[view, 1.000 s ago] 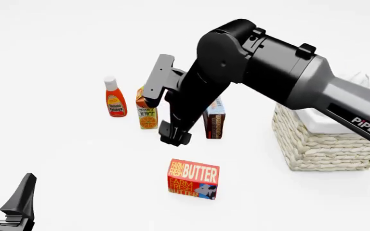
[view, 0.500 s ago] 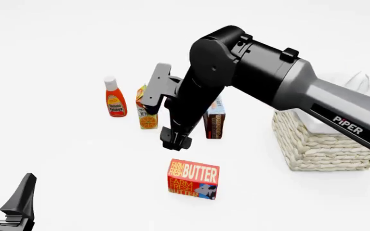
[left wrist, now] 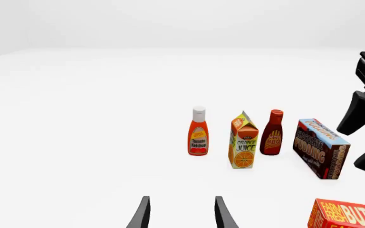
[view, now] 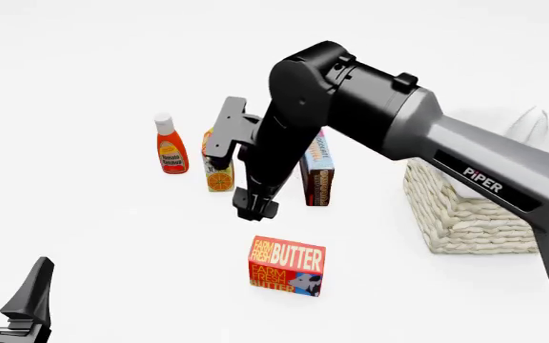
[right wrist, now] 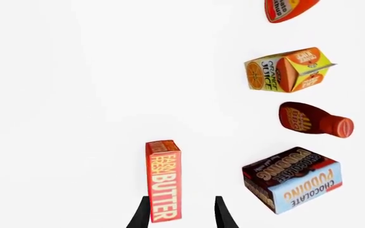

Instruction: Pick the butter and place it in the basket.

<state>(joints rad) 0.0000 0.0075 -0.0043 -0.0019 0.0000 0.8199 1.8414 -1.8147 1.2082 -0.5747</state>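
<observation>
A: Lighting, all three views?
B: Bright, even and diffuse; no single source evident. The plain white bench (view: 83, 236) reads nearly blown out, merging with the backdrop.

A: Shadows, glare?
B: Almost no cast shadows under the small red-orange butter box (view: 287, 266); a soft sheen on the glossy black-and-grey right arm (view: 370, 107).

A: Sharpness?
B: Mostly crisp; printed lettering legible. Slight blur and edge distortion noticeable in the right wrist view.

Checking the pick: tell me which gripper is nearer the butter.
Right. The right gripper hangs open just above and behind the butter, apart from it. The left gripper sits far off toward the near left edge.
</observation>
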